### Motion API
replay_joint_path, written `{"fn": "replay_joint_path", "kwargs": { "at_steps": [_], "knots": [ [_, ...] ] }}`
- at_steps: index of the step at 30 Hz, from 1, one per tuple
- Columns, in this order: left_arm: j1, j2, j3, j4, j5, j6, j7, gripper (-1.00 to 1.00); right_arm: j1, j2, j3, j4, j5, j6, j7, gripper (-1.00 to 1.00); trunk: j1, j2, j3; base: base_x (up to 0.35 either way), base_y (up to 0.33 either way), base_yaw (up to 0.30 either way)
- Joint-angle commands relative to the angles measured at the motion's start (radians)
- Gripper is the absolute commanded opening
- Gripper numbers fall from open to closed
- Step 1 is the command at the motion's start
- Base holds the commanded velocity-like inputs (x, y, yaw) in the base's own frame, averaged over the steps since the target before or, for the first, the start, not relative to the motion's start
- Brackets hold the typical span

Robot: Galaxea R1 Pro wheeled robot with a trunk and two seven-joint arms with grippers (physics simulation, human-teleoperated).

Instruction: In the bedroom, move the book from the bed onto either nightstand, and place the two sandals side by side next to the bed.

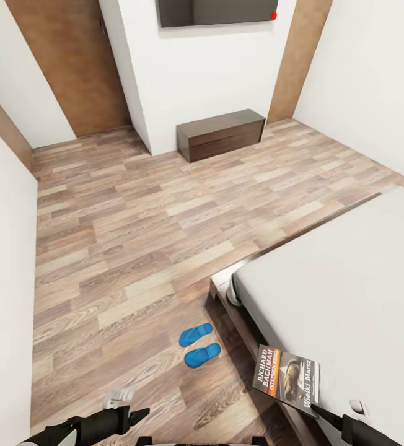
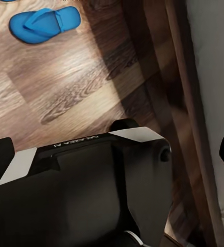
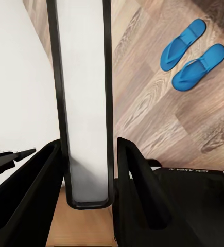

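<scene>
right pincer (image 3: 88,170): our two fingers sit either side of the book's (image 1: 287,375) edge, closed down on it; the book runs straight out ahead of the fingertips, seen edge-on in the wrist view.
book: held up off the bed (image 1: 351,272), hanging over the mattress edge and wooden frame, cover facing up toward the head camera.
left pincer (image 1: 141,414): we see one fingertip low in the head view; can't tell how far open it is, nothing seen in it.
sandals (image 1: 198,345): both on the floor (image 1: 134,235), side by side, just beside the bed corner, ahead of the left pincer.
nightstand: not seen; the long low cabinet (image 1: 220,134) at the far wall isn't it.
risk 1: we grip only at the book's near end, so a thick book may droop or pivot out on a fast swing.
risk 2: book's far corner could catch the mattress or frame as we turn.
risk 3: base rolling near the bed corner could knock the sandals out of line.
</scene>
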Motion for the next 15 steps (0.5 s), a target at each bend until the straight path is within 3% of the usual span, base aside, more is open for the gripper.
{"fn": "replay_joint_path", "kwargs": {
  "at_steps": [1,15],
  "knots": [
    [-0.001,0.000,0.003,0.002,0.000,-0.004,-0.004,1.00,0.000,-0.001,0.006,0.000,-0.010,0.010,0.002,-1.00,0.001,-0.002,-0.001,0.000,0.000,0.232],
    [-0.001,-0.001,0.003,0.002,0.000,-0.003,-0.003,1.00,0.000,-0.001,0.005,0.000,-0.011,0.010,0.002,-1.00,0.001,-0.002,-0.001,0.000,0.000,0.232]
  ]
}}
